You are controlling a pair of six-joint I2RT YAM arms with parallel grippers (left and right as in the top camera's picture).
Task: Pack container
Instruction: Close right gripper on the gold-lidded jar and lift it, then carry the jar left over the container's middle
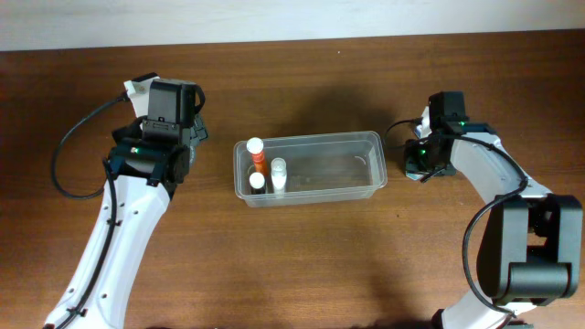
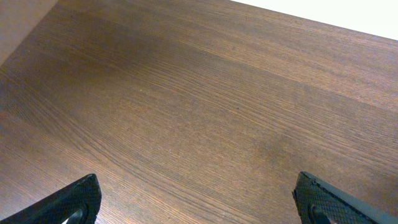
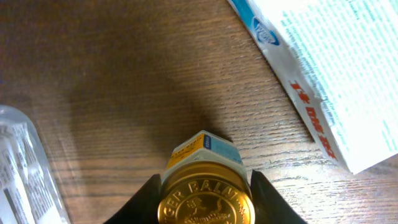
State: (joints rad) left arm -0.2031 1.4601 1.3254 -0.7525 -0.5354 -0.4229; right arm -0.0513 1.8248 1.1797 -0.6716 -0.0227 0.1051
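The container, a clear plastic tub, lies in the middle of the table in the overhead view. Three small bottles stand at its left end: one orange with a white cap, one white and one black with a white cap. My right gripper is shut on a small jar with a gold embossed lid, low over the table just right of the container. In the overhead view it hides the jar. My left gripper is wide open and empty over bare wood, left of the container.
A white box with green and blue print lies on the table just beyond my right gripper. The container's clear wall shows at the left edge of the right wrist view. The table's far edge meets a white wall.
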